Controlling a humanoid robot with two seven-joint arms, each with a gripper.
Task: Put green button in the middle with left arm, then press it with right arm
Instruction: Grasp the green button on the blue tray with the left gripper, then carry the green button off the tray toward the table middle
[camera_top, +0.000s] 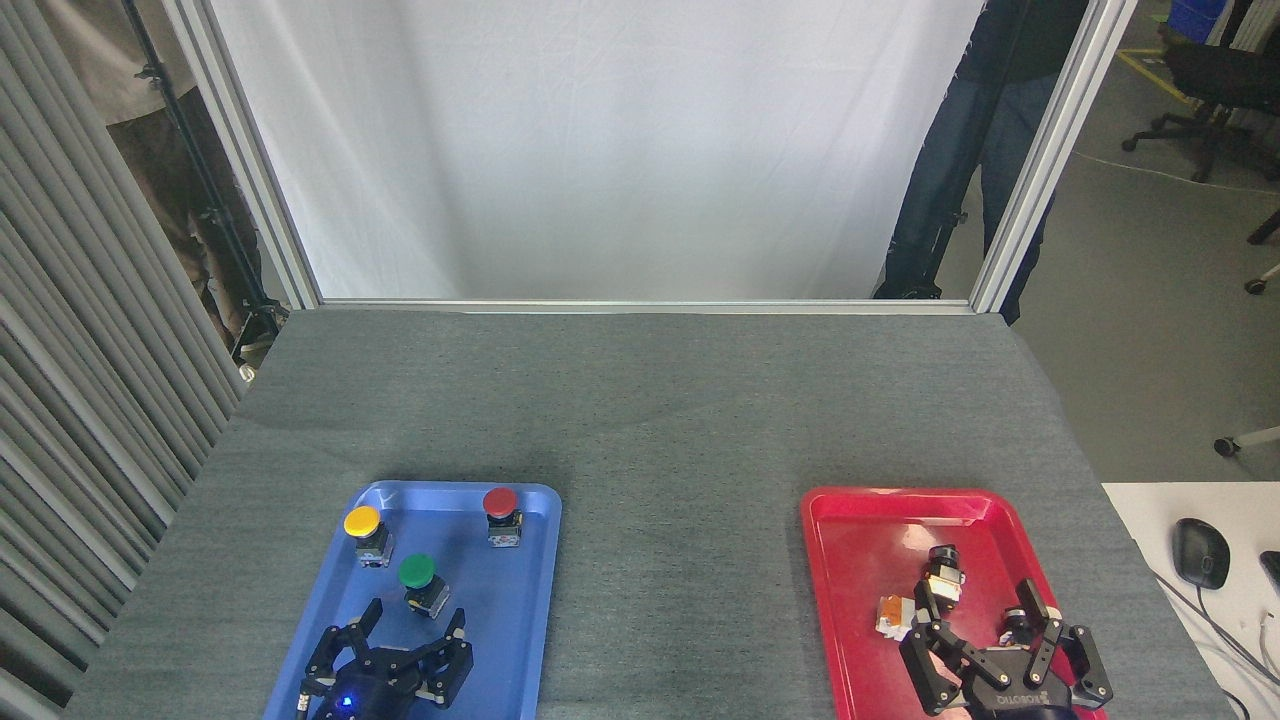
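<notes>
Green button (417, 572) untouched; left arm (405, 648) jaws spread, empty.

Bare cloth (680, 560) between trays open; yellow button (362, 522), red button (500, 502) stand behind green button (417, 571).

Two trays on the table (640, 420), one left (500, 640), one right (860, 600). Left tray holds three buttons: two at the back (362, 522) (500, 502), the third (417, 571) in front between them. Small parts (925, 595) sit in the right tray.
</notes>
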